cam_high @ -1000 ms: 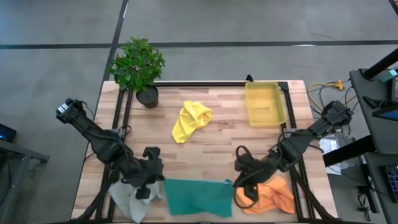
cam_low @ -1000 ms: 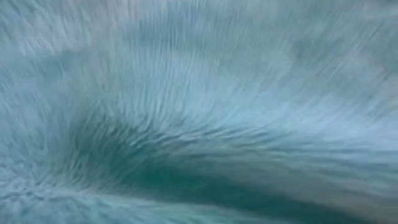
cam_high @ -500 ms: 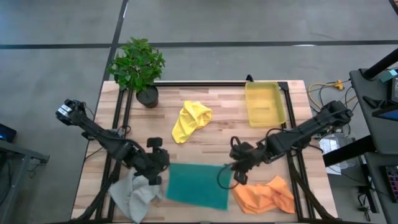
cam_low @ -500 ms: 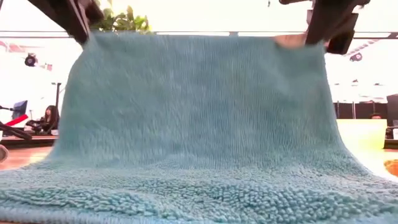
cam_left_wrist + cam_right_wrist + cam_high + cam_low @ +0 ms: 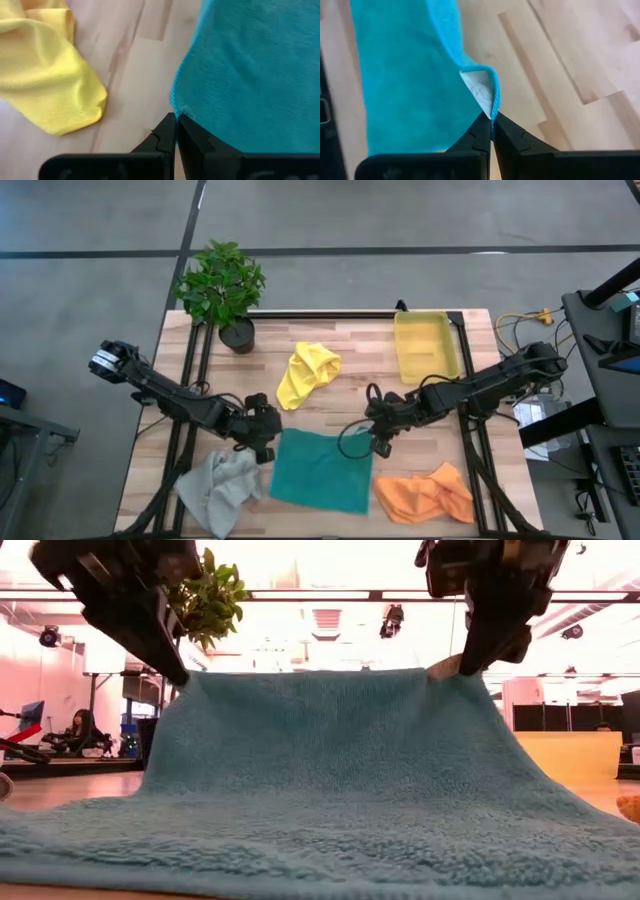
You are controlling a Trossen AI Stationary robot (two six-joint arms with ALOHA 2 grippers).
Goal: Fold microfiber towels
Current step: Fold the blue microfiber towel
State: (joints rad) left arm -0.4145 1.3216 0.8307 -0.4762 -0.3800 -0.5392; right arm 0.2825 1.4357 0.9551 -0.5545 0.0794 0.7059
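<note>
Both arms lean in over the middle of the wooden surface [image 5: 340, 405]. The left pincer [image 5: 268, 442] is clamped on one far corner of the teal towel [image 5: 318, 472], the right pincer [image 5: 379, 442] on the other, lifting that edge while the rest lies flat. The yellow towel [image 5: 306, 373] sits crumpled behind, the grey towel [image 5: 220, 488] and orange towel [image 5: 428, 494] at either side.

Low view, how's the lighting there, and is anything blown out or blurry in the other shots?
Low view: strongly backlit, the room's ceiling and windows blown out white, both arms nearly silhouettes above the teal towel. High view: even light, soft shadows, nothing glaring. Left wrist view: the yellow towel is slightly soft. Right wrist view: the teal towel's pinched corner is sharp, the wood beyond softer.
</note>
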